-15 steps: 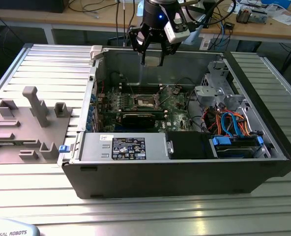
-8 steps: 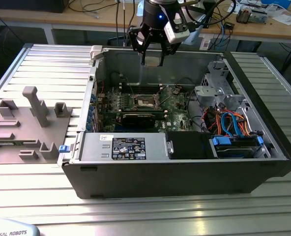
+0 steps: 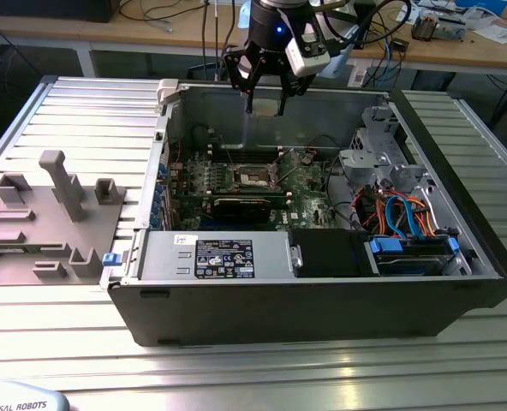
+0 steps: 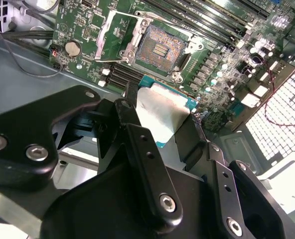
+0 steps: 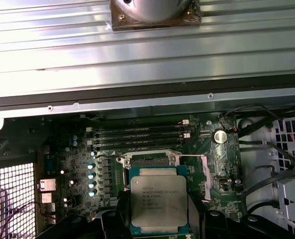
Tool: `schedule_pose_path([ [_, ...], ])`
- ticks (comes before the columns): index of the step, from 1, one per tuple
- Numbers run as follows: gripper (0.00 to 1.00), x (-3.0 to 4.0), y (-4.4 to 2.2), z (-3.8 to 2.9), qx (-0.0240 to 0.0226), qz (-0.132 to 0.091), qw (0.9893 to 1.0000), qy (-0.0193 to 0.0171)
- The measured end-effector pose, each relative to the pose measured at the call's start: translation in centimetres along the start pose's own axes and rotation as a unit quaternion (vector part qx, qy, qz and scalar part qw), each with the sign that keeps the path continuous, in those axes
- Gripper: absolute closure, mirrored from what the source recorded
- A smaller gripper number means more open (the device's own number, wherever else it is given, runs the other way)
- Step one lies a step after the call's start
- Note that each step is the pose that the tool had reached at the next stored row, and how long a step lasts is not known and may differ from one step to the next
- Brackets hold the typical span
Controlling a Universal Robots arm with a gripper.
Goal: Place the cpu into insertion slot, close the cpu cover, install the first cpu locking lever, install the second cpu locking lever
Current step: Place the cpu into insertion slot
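My gripper (image 3: 265, 107) hangs above the open computer case, over its motherboard. It is shut on the cpu (image 4: 162, 112), a flat square chip with a dull silver top and green edge, held by two opposite sides between the black fingers (image 4: 130, 99). In the first wrist view the cpu (image 5: 159, 201) covers part of the insertion slot (image 5: 147, 160). The insertion slot (image 4: 160, 47) lies bare below, its dark pin field showing. The cpu cover (image 4: 112, 35) stands flipped open beside the slot. In the exterior view the slot (image 3: 252, 177) sits mid-board, well below the gripper.
The green motherboard (image 3: 228, 184) lies inside the case (image 3: 322, 317). A drive cage (image 3: 369, 158) and orange and blue cables (image 3: 403, 214) fill the exterior view's right. The power supply (image 3: 223, 257) sits in front. A grey fixture tray (image 3: 48, 223) lies at the left. Memory slots (image 5: 137, 134) run beside the socket.
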State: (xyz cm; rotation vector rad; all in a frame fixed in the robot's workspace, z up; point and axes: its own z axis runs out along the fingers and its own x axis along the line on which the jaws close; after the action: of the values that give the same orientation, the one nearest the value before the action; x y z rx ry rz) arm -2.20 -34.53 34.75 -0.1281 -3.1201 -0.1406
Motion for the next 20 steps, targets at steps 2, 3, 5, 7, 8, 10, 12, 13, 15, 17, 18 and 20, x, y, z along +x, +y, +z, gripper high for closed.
schedule_pose_path([
  [2,0.46,0.0,0.0,0.0,0.0,0.001,1.0,-0.0001],
  [3,0.46,0.0,0.0,0.0,0.0,0.001,1.0,-0.0001],
  [5,0.46,0.0,0.0,0.0,0.0,0.002,1.0,-0.0002],
  [7,0.46,0.0,0.0,0.0,0.0,0.003,1.0,-0.0003],
  [8,0.46,0.0,0.0,0.0,0.0,0.003,1.0,-0.0003],
  [10,0.46,0.0,0.0,0.0,0.0,0.004,1.0,-0.0004],
  [12,0.46,0.0,0.0,0.0,-0.0001,0.005,1.0,-0.0005],
  [13,0.46,0.0,0.0,0.0,-0.0001,0.006,1.0,-0.0005],
  [15,0.46,0.0,0.0,0.0,-0.0001,0.007,1.0,-0.0006],
  [17,0.46,0.0,0.0,0.0,-0.0001,0.008,1.0,-0.0007],
  [18,0.46,0.0,0.0,0.0,-0.0001,0.008,1.0,-0.0008],
  [20,0.46,0.0,0.0,0.0,-0.0002,0.009,1.0,-0.0008],
])
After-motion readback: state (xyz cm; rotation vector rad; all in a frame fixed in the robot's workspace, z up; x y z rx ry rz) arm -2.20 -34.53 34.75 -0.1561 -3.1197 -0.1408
